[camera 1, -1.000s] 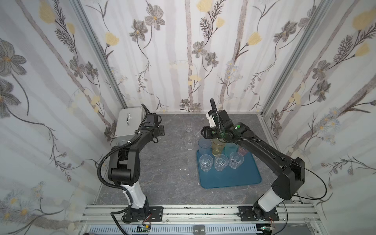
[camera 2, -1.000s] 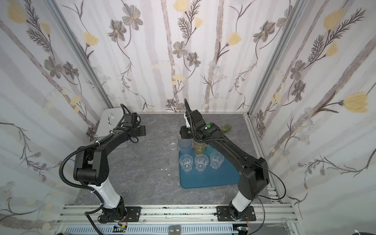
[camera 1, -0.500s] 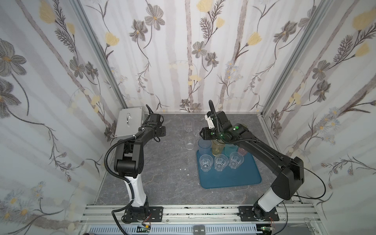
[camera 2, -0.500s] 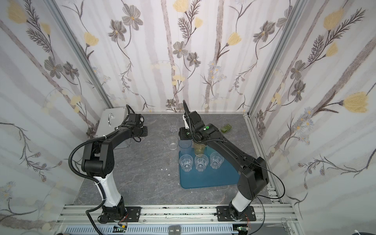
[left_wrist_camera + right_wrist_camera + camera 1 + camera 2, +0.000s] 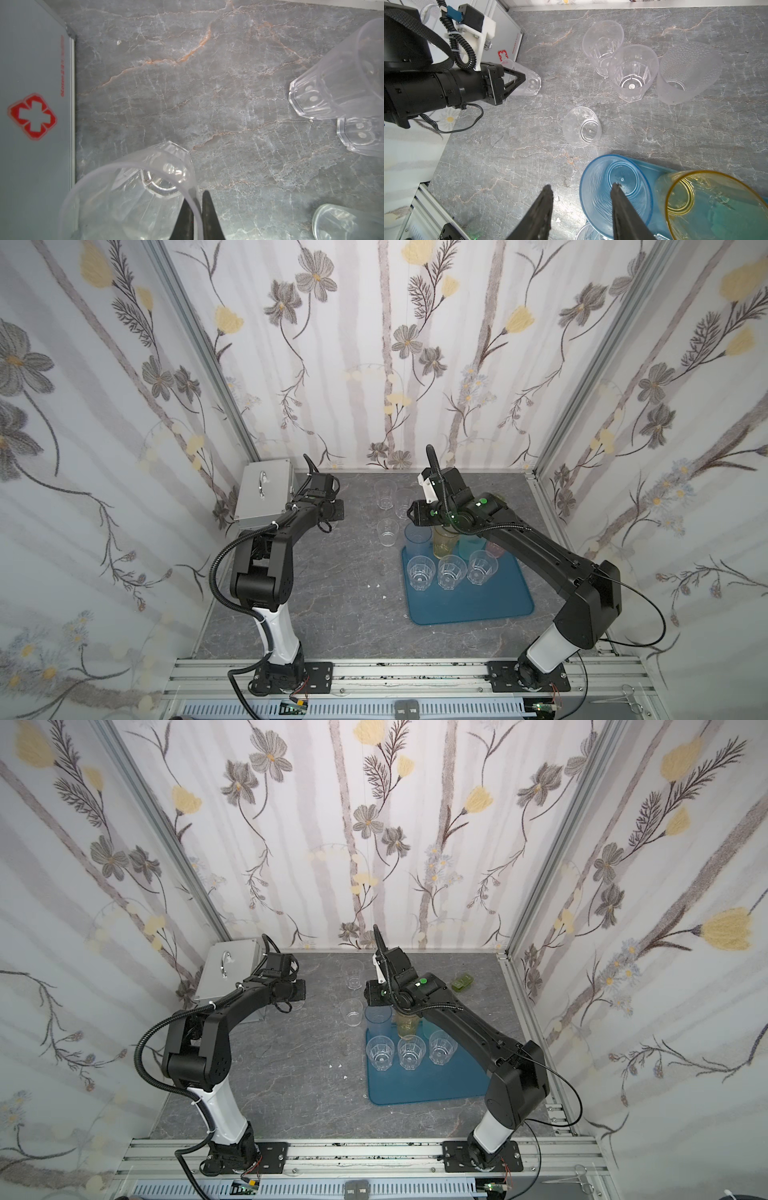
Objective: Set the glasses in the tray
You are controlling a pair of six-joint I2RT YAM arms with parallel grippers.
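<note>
Light: bright, even and diffuse in both top views.
Shadows: soft; one dark patch lies beside the blue glass (image 5: 614, 187).
Focus: the left wrist view is crisp on the tabletop (image 5: 207, 93), soft on the near clear glass (image 5: 128, 197).
Distortion: corner posts (image 5: 195, 335) splay outward towards the edges.

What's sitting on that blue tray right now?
Three short clear glasses stand in a row on the tray; behind them a blue tumbler, yellow tumbler, teal tumbler and pink tumbler. The right arm hides much of the last two.
</note>
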